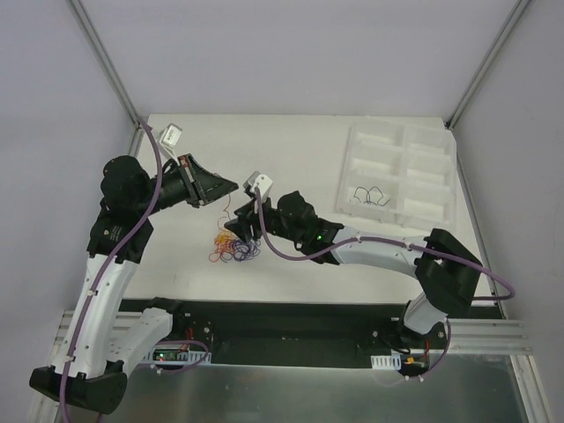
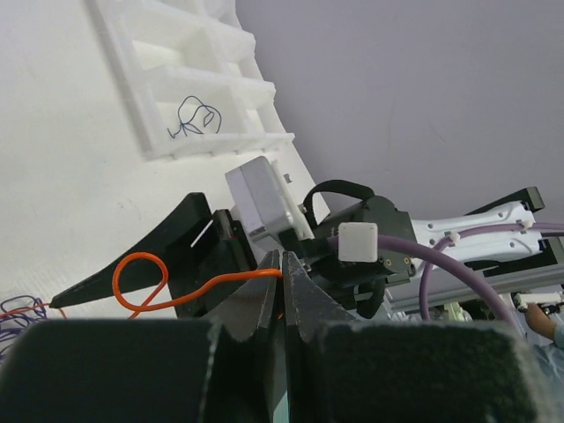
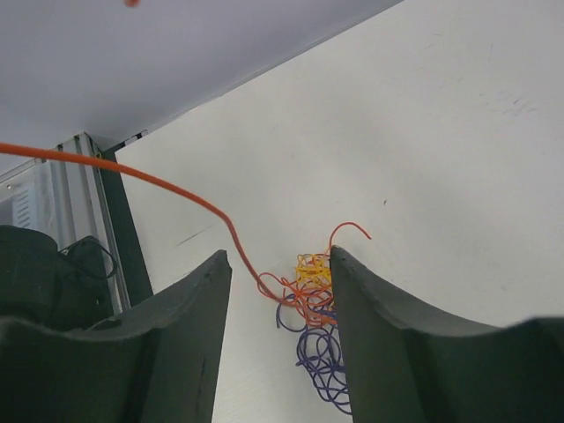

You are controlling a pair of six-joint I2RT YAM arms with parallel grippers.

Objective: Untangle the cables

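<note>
The cables lie as a small knot of orange, yellow, red and purple-blue wires on the white table; the right wrist view shows it too. My left gripper is shut on one orange wire, pinched at the fingertips. The wire hangs slack from there down to the knot. My right gripper hovers open well above the knot, its fingers standing either side of the wire and holding nothing. A lone black wire lies in a tray compartment.
A white compartmented tray stands at the back right and also shows in the left wrist view. Metal frame posts rise at the back corners. The two arms are close together over the table's middle left.
</note>
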